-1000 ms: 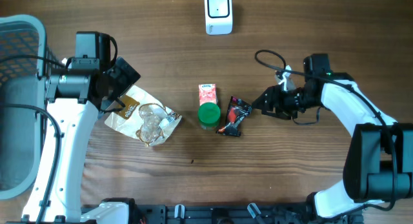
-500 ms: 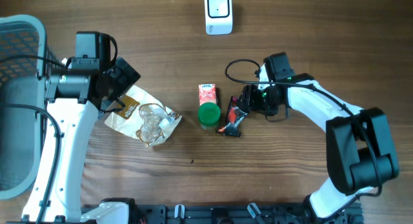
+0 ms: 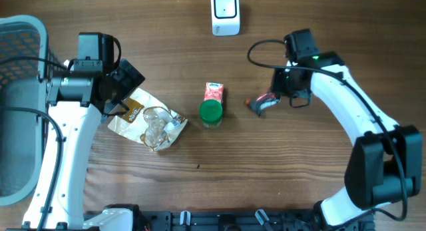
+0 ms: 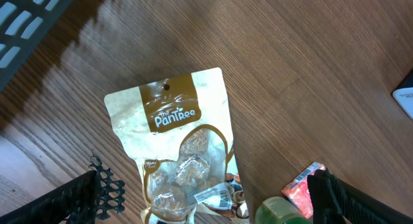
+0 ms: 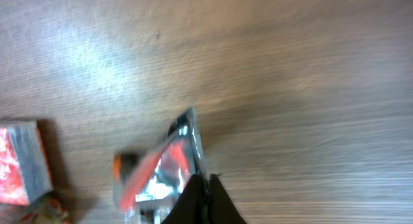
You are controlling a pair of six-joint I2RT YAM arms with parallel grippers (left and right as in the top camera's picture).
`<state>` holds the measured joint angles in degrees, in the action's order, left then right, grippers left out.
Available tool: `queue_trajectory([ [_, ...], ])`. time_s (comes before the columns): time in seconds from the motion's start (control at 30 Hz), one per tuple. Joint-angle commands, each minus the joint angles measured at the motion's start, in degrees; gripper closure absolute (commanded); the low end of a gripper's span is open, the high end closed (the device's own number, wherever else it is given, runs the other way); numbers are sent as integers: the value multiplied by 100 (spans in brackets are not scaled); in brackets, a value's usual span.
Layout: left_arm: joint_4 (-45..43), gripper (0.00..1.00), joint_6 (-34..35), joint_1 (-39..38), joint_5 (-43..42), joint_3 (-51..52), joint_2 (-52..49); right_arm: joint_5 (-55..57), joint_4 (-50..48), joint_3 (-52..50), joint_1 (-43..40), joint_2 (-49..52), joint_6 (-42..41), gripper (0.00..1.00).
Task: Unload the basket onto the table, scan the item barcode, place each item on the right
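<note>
One scanner (image 3: 225, 12), one snack pouch (image 3: 146, 119), one red carton (image 3: 213, 92), one green-lidded jar (image 3: 212, 112), one foil packet (image 3: 263, 102), one basket (image 3: 20, 21).

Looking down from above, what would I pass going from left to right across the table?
basket → snack pouch → green-capped bottle → red wrapper, pinched in the right gripper

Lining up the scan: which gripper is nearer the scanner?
Right. The right gripper, holding the red packet, is below-right of the scanner; the left gripper hovers over the pouch, farther left.
</note>
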<state>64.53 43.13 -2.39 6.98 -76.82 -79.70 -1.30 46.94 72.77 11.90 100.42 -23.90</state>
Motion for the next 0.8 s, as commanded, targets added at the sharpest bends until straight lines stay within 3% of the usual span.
queue_trajectory([
  [0.0,4,0,-87,28,13,-11,-9,610,33,125,-149,-98,466,75],
  [0.03,4,0,-87,28,13,-11,-9,682,26,127,-192,-101,476,46],
  [0.13,4,0,-87,28,13,-11,-9,723,50,127,-240,-101,551,32],
  [0.2,4,0,-90,28,13,-11,-9,13,122,127,-238,-101,435,21],
  [0.3,4,0,-87,28,13,-11,-9,-389,-57,127,-234,-101,-503,20],
  [0.5,2,0,-90,28,13,-11,-9,-151,-1005,98,170,560,-2310,21],
  [0.6,4,0,-87,28,13,-11,-9,35,-979,98,339,846,-2479,23],
  [0.7,4,0,-87,28,13,-11,-9,240,-807,98,345,1038,-2787,31],
  [0.77,2,0,-90,28,13,-11,-9,675,-570,98,345,1051,-2865,42],
])
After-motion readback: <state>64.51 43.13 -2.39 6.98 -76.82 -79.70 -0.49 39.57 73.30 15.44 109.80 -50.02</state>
